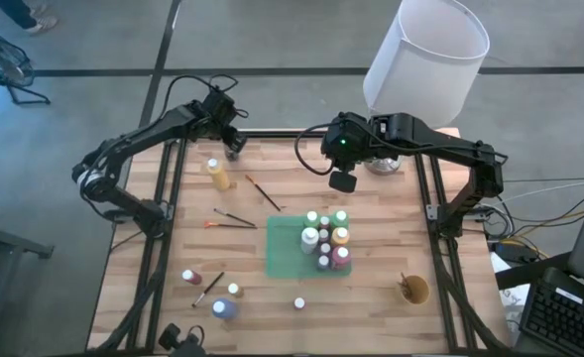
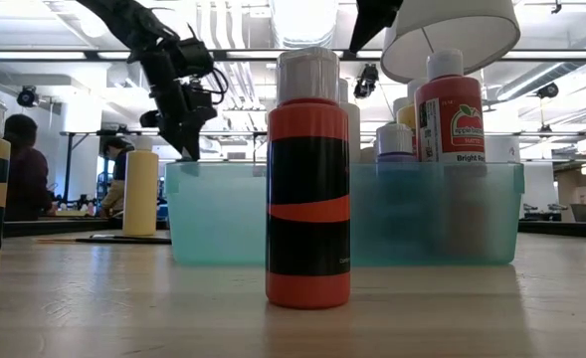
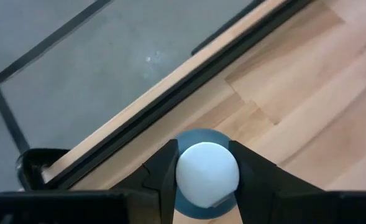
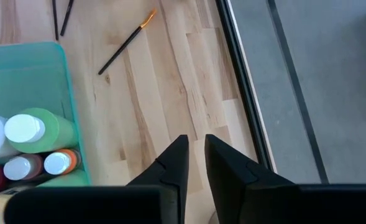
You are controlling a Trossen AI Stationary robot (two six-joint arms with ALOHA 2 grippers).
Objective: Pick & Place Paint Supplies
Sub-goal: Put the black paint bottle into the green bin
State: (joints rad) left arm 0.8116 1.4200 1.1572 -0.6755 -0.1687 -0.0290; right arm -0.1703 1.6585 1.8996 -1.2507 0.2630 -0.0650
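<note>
A wooden table [image 1: 272, 178] is seen from above. A green bin [image 1: 282, 253] of bottles is set at centre. A yellow bottle [image 1: 216, 174] and brushes [image 1: 234, 218] are placed toward 10 o'clock, more bottles [image 1: 222, 302] at 7, a tan cup [image 1: 413, 290] at 4.
</note>
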